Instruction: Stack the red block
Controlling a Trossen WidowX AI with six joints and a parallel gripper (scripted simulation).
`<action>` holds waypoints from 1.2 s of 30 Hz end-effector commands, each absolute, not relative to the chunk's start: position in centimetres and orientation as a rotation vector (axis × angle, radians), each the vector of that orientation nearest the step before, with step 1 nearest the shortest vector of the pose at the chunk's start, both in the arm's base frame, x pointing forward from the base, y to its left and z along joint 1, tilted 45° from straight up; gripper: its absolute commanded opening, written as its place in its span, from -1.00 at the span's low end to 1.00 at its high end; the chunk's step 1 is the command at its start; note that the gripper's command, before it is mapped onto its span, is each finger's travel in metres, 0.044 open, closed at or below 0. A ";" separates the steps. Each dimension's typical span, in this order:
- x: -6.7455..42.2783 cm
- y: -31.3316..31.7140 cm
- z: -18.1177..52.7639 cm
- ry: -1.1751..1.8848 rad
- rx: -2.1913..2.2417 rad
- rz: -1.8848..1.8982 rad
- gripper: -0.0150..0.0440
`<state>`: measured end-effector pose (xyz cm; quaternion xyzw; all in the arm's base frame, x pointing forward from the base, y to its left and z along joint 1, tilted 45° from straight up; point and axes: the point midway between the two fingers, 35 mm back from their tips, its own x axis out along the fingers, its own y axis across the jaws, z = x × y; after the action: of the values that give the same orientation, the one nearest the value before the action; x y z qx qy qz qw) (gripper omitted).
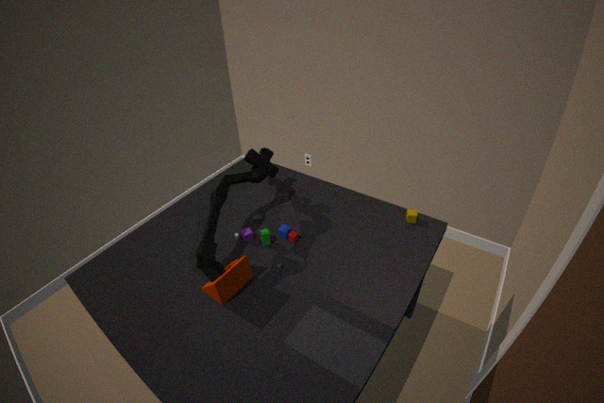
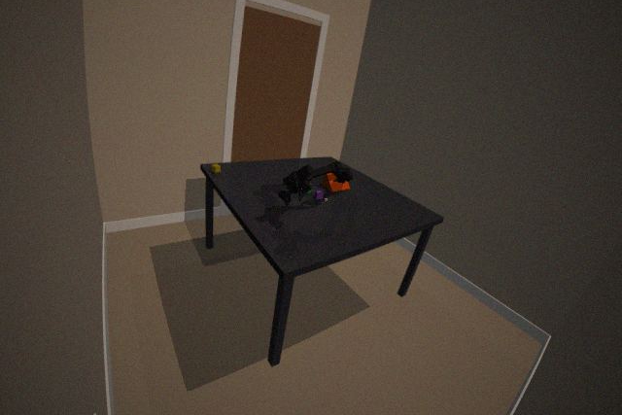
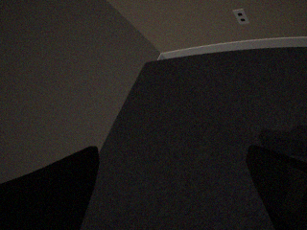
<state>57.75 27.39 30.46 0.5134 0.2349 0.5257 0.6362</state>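
The claw hangs raised above the far side of the dark counter, spread wide and released, with nothing between its fingers; in the wrist view both dark fingers frame only bare counter surface and the wall beyond. The red block sits on the counter well apart from the claw, below it and back toward the arm's black base. It touches or sits just beside a blue block. The green tower stands upright near the red block, on the side toward the arm, with a purple block just past it. A yellow block rests far off by a counter corner, well apart from the claw.
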 end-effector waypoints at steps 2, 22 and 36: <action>58.2 26.9 29.8 0.554 1.183 1.169 1.00; 60.1 9.1 8.7 1.085 1.383 0.233 1.00; 48.1 -0.3 0.0 1.551 1.486 -0.335 1.00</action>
<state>51.10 0.91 1.01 0.6117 0.5995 -0.0964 0.5071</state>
